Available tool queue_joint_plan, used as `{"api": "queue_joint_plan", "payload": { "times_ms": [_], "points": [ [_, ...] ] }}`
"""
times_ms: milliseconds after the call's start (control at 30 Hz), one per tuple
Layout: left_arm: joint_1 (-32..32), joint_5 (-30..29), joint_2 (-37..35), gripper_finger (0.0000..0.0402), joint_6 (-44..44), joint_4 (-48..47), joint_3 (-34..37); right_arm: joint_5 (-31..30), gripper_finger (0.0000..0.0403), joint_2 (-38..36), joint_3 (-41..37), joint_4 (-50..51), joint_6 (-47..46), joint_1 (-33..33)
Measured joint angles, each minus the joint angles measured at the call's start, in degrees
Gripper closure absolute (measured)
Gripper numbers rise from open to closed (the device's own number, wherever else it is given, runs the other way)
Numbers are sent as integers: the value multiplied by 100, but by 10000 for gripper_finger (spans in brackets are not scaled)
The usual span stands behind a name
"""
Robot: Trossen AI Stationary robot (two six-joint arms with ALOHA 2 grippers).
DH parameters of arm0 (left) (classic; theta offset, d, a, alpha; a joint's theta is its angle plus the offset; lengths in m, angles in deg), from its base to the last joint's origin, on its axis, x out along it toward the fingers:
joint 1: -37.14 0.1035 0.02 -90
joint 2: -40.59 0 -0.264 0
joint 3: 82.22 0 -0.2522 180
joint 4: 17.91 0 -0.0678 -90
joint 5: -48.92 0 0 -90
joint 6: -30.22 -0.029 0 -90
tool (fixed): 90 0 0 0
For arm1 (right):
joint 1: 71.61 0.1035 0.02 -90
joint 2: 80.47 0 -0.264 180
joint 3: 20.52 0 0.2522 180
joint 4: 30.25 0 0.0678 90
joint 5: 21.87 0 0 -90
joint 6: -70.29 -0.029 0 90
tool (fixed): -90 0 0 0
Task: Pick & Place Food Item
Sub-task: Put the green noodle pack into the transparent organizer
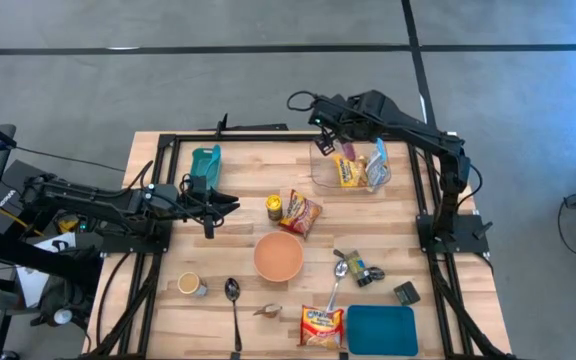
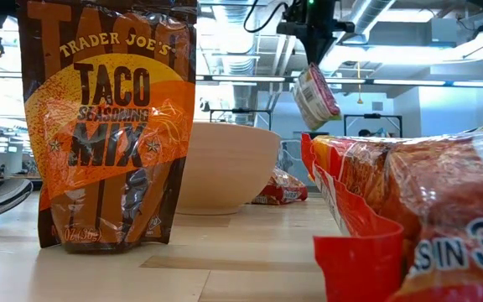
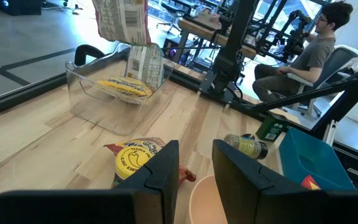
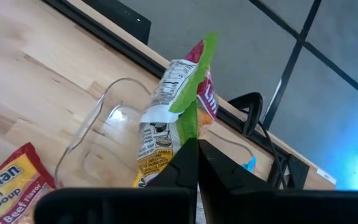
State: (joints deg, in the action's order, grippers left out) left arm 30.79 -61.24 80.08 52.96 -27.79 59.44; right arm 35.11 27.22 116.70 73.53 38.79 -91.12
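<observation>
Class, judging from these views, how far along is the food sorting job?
Done: two packets already lie in the clear bin. In hand: the right gripper holds a snack packet above that bin. Left: release it; taco seasoning packet and ramen packet remain on the table.

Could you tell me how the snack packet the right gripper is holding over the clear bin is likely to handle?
Probably light but fairly stiff: the snack packet hangs from the right gripper, pinched at one edge. It will likely drop into the clear bin as one stiff block.
</observation>
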Motion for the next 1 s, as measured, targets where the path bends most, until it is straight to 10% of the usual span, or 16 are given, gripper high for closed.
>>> {"api": "queue_joint_plan", "payload": {
  "times_ms": [1000],
  "points": [
    [0,2,1,309,-1,-1,0,-604,403,-29,-2219,-203,-453,52]
  ]
}}
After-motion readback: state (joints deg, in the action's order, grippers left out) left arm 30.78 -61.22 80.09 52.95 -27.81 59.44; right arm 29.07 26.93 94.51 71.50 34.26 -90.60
